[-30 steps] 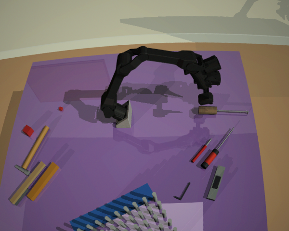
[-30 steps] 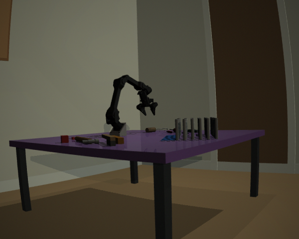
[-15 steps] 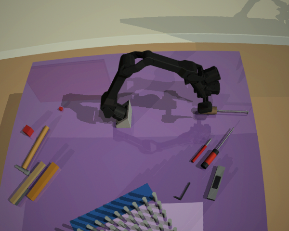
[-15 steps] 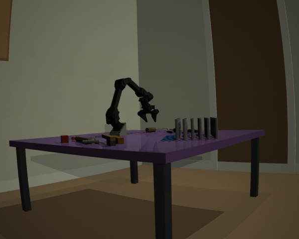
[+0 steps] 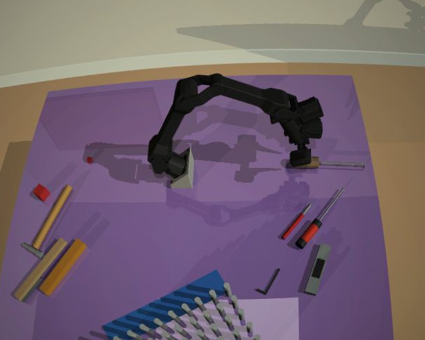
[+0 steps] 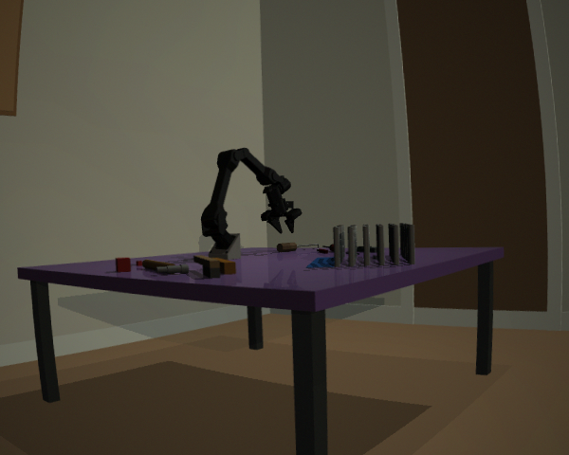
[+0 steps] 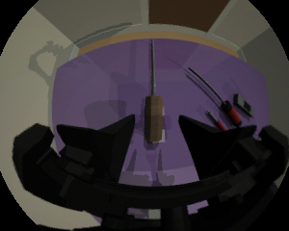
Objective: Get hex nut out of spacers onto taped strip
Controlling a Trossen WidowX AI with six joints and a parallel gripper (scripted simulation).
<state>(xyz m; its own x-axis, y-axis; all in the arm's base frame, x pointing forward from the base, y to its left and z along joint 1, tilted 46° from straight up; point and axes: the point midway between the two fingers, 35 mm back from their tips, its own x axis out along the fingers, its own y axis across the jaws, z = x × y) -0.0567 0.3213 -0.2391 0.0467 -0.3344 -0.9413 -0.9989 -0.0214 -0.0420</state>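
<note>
My gripper (image 6: pixel 285 231) (image 7: pixel 158 117) is open and empty, pointing down above the wooden-handled tool. That tool's brown handle (image 5: pixel 313 162) (image 6: pixel 286 246) (image 7: pixel 154 119) lies on the table below the fingers, between them in the wrist view; its thin metal shaft (image 5: pixel 341 163) (image 7: pixel 153 67) points away from the arm, with a small tip at its end. The standing grey spacers (image 5: pixel 207 316) (image 6: pixel 366 245) are at the bottom of the top view, cut off by the frame. The blue taped strip (image 5: pixel 205 280) (image 6: pixel 319 263) lies along their front. I cannot see the hex nut.
Right side: red pen-like tool (image 5: pixel 292 227), red-black screwdriver (image 5: pixel 309 233) (image 7: pixel 231 115), grey block-like tool (image 5: pixel 318 268) and black hex key (image 5: pixel 272 281). Left side: hammer (image 5: pixel 52 215), two bars (image 5: pixel 40 268) (image 5: pixel 63 266) and two red cubes (image 5: pixel 41 192) (image 5: pixel 89 159).
</note>
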